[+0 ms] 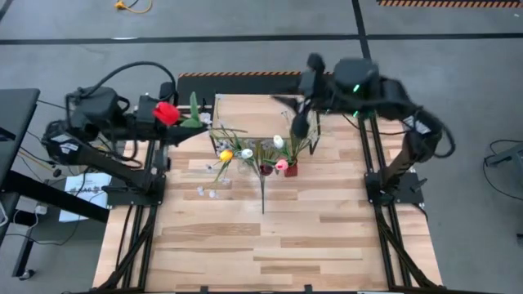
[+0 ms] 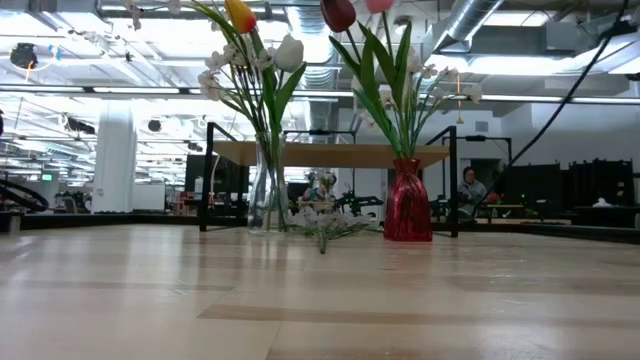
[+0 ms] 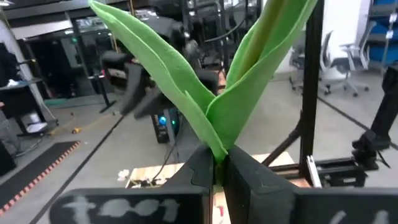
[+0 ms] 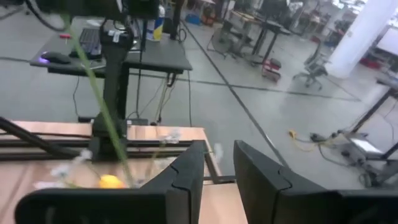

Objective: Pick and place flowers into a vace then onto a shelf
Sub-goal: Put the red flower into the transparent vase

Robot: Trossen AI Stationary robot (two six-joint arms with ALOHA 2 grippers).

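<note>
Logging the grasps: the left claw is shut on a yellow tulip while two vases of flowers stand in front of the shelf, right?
Not quite: the tulip in the left claw is red, not yellow, as the high view shows. The rest holds: the claw is shut on its stem, and the clear vase and red vase stand in front of the shelf.

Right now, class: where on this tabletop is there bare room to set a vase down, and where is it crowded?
Free: the near half of the wooden tabletop, from the loose stem to the front edge, between the arm frames. Crowded: the far middle, where the clear vase, red vase and shelf cluster.
</note>
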